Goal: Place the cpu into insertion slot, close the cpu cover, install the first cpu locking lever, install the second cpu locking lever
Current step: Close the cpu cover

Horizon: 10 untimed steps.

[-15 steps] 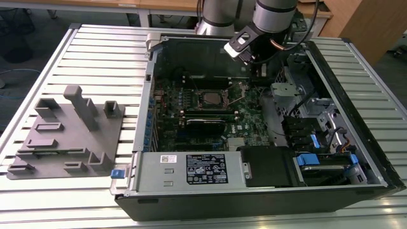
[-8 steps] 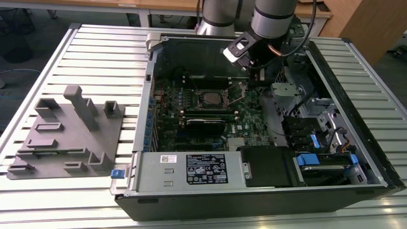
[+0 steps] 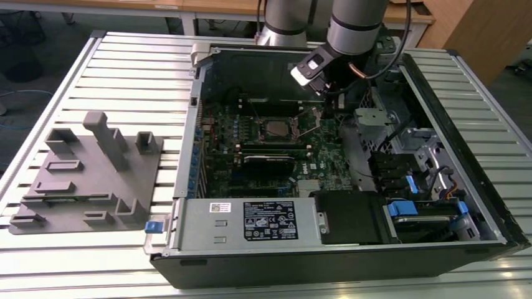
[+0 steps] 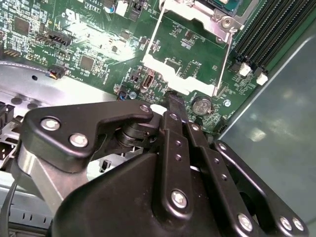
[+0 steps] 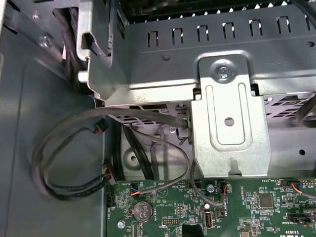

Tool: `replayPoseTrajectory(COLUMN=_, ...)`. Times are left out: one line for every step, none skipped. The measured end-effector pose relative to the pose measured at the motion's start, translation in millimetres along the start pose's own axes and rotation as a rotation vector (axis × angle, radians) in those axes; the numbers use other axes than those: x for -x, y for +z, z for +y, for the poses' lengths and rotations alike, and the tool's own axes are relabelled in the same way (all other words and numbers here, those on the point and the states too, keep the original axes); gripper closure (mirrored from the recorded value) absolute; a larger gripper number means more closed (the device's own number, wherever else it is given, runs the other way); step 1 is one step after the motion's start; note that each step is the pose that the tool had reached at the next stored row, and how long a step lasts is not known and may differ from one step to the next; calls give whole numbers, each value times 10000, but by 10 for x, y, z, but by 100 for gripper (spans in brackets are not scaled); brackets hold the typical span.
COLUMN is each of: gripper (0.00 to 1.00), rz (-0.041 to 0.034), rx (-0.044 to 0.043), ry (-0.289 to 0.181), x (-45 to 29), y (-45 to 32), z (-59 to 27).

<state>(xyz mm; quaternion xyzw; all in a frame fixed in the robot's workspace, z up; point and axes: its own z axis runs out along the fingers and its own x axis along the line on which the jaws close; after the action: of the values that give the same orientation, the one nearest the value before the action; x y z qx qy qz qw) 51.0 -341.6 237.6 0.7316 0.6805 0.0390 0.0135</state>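
In the exterior view the cpu lies flat in the insertion slot on the green board of the open computer case. The cpu cover, a silvery frame with a big window, is swung open and stands tilted up from the board. My gripper is shut with nothing between its fingers, and its tip is right at the cover's free edge. Seen from outside, the gripper hangs just to the exterior view's right of the slot. I cannot make out the locking levers for certain.
A metal drive cage and looping black cables sit close by the arm. Black memory slots and the grey case wall flank the socket. A grey fixture plate lies on the table outside the case.
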Motion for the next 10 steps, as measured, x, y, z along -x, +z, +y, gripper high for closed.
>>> replayPoseTrajectory(gripper=89, rz=1, rx=0, ry=0, x=0, y=10, z=-1)
replayPoseTrajectory(gripper=89, rz=2, rx=0, ry=0, x=0, y=17, z=-1)
replayPoseTrajectory(gripper=89, rz=-1, rx=0, ry=0, x=1, y=18, z=-1)
replayPoseTrajectory(gripper=89, rz=-1, rx=0, ry=0, x=1, y=18, z=-1)
replayPoseTrajectory(gripper=89, rz=-3, rx=-1, ry=0, x=1, y=18, z=-1)
replayPoseTrajectory(gripper=89, rz=-2, rx=-1, ry=0, x=1, y=18, z=-1)
replayPoseTrajectory(gripper=89, rz=0, rx=0, ry=0, x=1, y=19, z=-1)
replayPoseTrajectory(gripper=89, rz=0, rx=0, ry=0, x=1, y=19, z=-1)
replayPoseTrajectory(gripper=89, rz=0, rx=0, ry=0, x=1, y=19, z=-1)
replayPoseTrajectory(gripper=89, rz=-1, rx=0, ry=0, x=1, y=19, z=-1)
